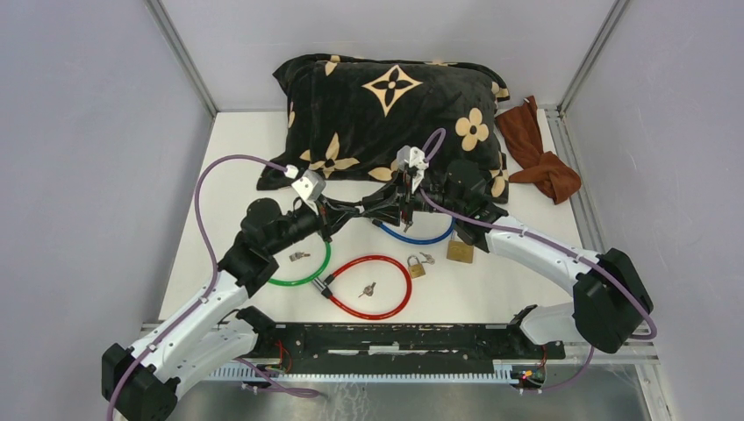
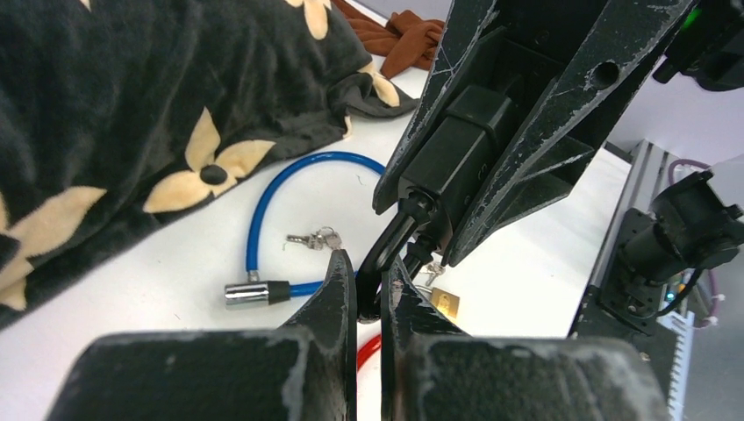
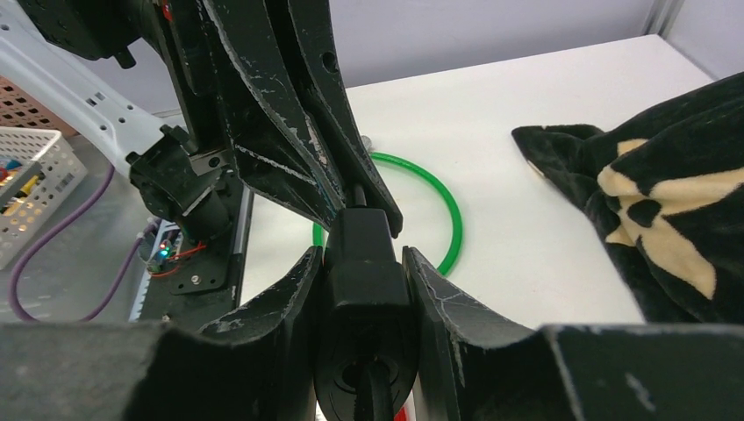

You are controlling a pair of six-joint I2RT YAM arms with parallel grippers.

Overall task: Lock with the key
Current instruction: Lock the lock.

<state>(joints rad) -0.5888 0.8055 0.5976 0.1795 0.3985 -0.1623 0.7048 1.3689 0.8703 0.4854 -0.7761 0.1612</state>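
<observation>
The only containers in view are a white perforated plastic basket point(image 3: 31, 175) and a brownish-pink one behind it, seen off the desk's edge in the right wrist view. A few small coloured things lie in the white one, too blurred to name.

On the white desk point(image 1: 237, 167) there are four cable locks. A green cable loop point(image 1: 307, 281), a red cable loop point(image 1: 405, 294) and a blue cable loop point(image 1: 421, 239) lie flat on it, and a black cable lock point(image 3: 360, 307) is held up in the air between the two arms. It hangs just in front of the pillow and above the blue loop.

The right gripper point(image 3: 361, 259) has its jaws part-way apart, clamped on either side of the black lock's blocky body. The left gripper point(image 2: 368, 276) has its jaws pinched almost together on a thin glossy black strand point(image 2: 390, 241) that curves out of the end of that body. Whether this is cable or key shank cannot be told.

Two brass padlocks sit right of the red loop:
- a small brass padlock point(image 1: 417, 267)
- a larger brass padlock point(image 1: 460, 252), just beyond the small one

Four lots of keys show:
- one bunch inside the green loop point(image 1: 300, 256)
- a single key inside the red loop point(image 1: 367, 288)
- keys touching the small padlock point(image 1: 427, 259)
- a bunch inside the blue loop point(image 2: 314, 239)

One black plush pillow with beige flower motifs point(image 1: 395, 96) lies along the far side of the desk. One crumpled brown cloth point(image 1: 540, 153) lies beside the pillow's right end.
</observation>
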